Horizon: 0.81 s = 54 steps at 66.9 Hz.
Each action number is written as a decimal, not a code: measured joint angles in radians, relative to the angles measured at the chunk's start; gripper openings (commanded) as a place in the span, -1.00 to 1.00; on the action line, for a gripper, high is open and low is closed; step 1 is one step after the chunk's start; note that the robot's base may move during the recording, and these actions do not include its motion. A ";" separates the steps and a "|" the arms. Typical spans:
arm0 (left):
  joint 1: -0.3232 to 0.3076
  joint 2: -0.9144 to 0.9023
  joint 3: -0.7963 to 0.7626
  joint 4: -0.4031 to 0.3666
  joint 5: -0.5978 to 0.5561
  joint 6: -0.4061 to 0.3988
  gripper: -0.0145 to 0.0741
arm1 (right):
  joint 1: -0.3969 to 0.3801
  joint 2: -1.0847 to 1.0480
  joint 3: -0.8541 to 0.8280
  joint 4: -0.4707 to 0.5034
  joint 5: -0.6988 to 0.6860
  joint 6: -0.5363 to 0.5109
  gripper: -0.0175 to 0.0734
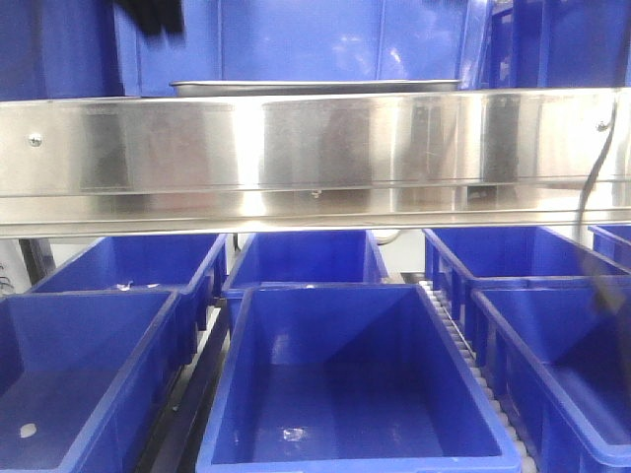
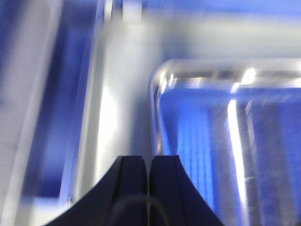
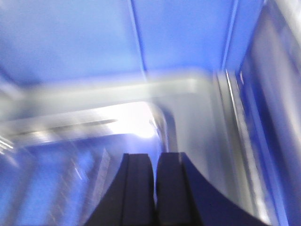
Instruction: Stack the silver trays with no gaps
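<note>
A silver tray (image 1: 315,87) lies on the shelf behind the steel rail; only its front rim shows. In the left wrist view, its left rim and far left corner (image 2: 162,94) lie just beyond my left gripper (image 2: 148,159), whose jaws are shut with nothing seen between them. In the front view, a dark blur at the top left is my left gripper (image 1: 148,15), above the tray's left end. In the right wrist view, my right gripper (image 3: 155,157) is shut over the tray's right rim (image 3: 164,122). Both wrist views are blurred. I cannot tell how many trays are nested.
A long steel shelf rail (image 1: 315,148) with screws crosses the front view. Blue bins (image 1: 350,384) stand in rows below it, and blue bin walls (image 1: 296,39) rise behind the tray. A dark cable (image 1: 592,168) hangs at the right.
</note>
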<state>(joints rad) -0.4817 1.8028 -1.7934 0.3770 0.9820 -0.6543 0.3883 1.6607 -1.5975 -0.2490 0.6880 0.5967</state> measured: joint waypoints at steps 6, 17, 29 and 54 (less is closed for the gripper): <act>0.000 -0.007 0.000 0.021 -0.023 0.000 -0.62 | 0.000 -0.018 0.000 0.000 -0.015 0.000 -0.66; 0.000 -0.015 -0.013 -0.013 0.039 0.051 -0.62 | 0.000 -0.051 0.000 0.002 -0.019 -0.045 -0.66; -0.028 -0.107 0.008 -0.049 0.022 0.071 -0.62 | 0.002 -0.158 0.015 0.002 -0.047 -0.113 -0.66; -0.141 -0.422 0.477 -0.055 -0.536 0.049 -0.62 | 0.002 -0.493 0.523 0.002 -0.530 -0.144 -0.66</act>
<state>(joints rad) -0.6223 1.3809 -1.3166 0.3221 0.4461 -0.6056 0.3901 1.1673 -1.0743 -0.2472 0.1583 0.4525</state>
